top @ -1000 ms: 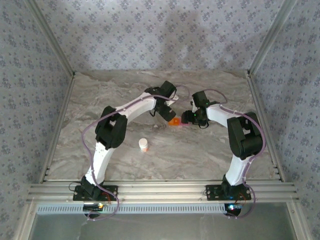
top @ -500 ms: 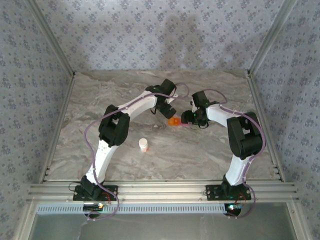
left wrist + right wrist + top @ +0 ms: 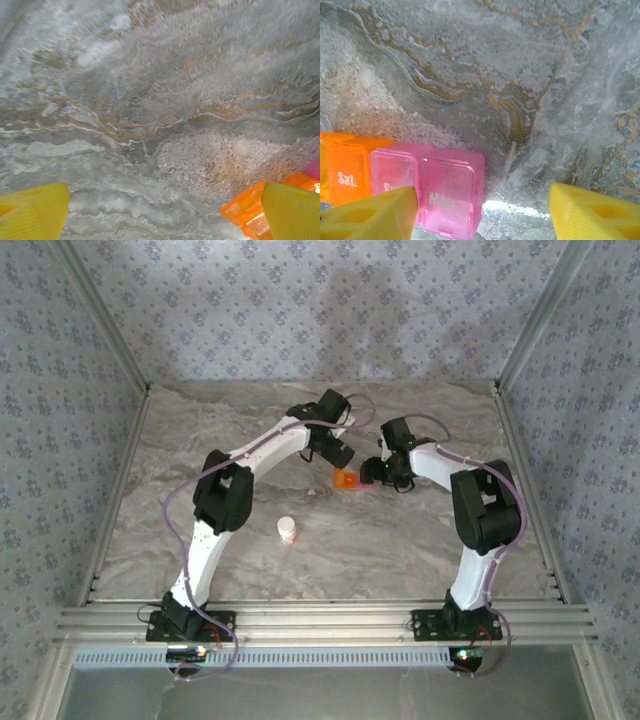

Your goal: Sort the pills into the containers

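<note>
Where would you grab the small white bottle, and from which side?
Probably across the round body of the white bottle, coming straight down from above. It stands upright on the table, well apart from the containers, so nothing nearby crowds a top-down grasp.

A small white bottle (image 3: 287,530) with an orange-red band is seen standing upright on the grey marbled table (image 3: 400,550), left of centre and towards the near edge. The tabletop is streaked with tan and white veins. It is closed in on three sides by flower-patterned walls (image 3: 300,310), and aluminium rails (image 3: 320,622) are laid across the near edge.
</note>
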{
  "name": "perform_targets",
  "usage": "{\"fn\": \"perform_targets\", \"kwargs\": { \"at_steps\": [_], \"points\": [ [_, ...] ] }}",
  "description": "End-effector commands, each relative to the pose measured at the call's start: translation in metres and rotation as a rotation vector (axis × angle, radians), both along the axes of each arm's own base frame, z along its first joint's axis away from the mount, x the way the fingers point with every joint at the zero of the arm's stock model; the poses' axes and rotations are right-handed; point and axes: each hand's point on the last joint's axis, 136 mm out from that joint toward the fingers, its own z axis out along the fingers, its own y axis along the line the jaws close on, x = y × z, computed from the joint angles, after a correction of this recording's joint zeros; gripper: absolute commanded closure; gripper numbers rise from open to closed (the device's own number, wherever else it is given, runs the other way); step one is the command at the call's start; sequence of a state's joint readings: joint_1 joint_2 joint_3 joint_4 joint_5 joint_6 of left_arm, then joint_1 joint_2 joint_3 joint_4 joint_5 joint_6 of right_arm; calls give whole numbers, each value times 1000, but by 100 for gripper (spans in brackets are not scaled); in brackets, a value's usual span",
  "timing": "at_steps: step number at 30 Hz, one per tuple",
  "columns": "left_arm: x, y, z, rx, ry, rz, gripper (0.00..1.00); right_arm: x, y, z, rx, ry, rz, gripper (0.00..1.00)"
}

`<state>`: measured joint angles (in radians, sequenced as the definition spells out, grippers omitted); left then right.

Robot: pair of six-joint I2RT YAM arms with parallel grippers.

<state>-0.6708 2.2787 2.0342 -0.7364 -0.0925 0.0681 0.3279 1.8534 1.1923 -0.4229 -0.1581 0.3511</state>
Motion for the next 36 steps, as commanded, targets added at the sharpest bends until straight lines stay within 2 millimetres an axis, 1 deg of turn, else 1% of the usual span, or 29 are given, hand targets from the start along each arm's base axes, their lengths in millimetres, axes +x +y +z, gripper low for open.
{"fn": "perform_targets", "kwargs": {
  "at_steps": [1,3,4,6,8,12,14,18,20,23,27,28,31,36],
  "points": [
    [3,-1,78,-168,-89,58,2,9,7,23,11,-27,29,28],
    [1,7,92,-207,-100,89,2,15,8,38,21,-57,31,27],
    [4,9,104,-248,-129,105,2,17,9,46,25,-73,34,27],
    [0,20,114,-296,-137,146,2,20,9,60,31,-100,33,27],
    [-2,34,129,-350,-158,189,2,23,9,73,29,-133,31,27],
    [-13,66,142,-448,-172,278,2,13,23,93,52,-167,70,27],
    [-20,87,146,-497,-175,334,2,5,36,104,64,-183,102,27],
    [-38,129,143,-570,-175,449,2,-16,68,116,73,-198,181,27],
    [-46,148,139,-596,-173,500,2,-28,86,118,74,-197,230,27],
    [-56,178,129,-628,-163,586,2,-47,114,117,71,-190,306,27],
    [-65,212,109,-638,-132,683,2,-72,152,116,53,-193,421,27],
    [-66,219,104,-641,-120,707,2,-81,157,112,34,-171,445,27],
    [-69,233,91,-652,-85,756,2,-102,181,107,7,-159,530,27],
    [-68,248,76,-665,-59,813,2,-129,208,94,-67,-149,645,23]
  ]
}}
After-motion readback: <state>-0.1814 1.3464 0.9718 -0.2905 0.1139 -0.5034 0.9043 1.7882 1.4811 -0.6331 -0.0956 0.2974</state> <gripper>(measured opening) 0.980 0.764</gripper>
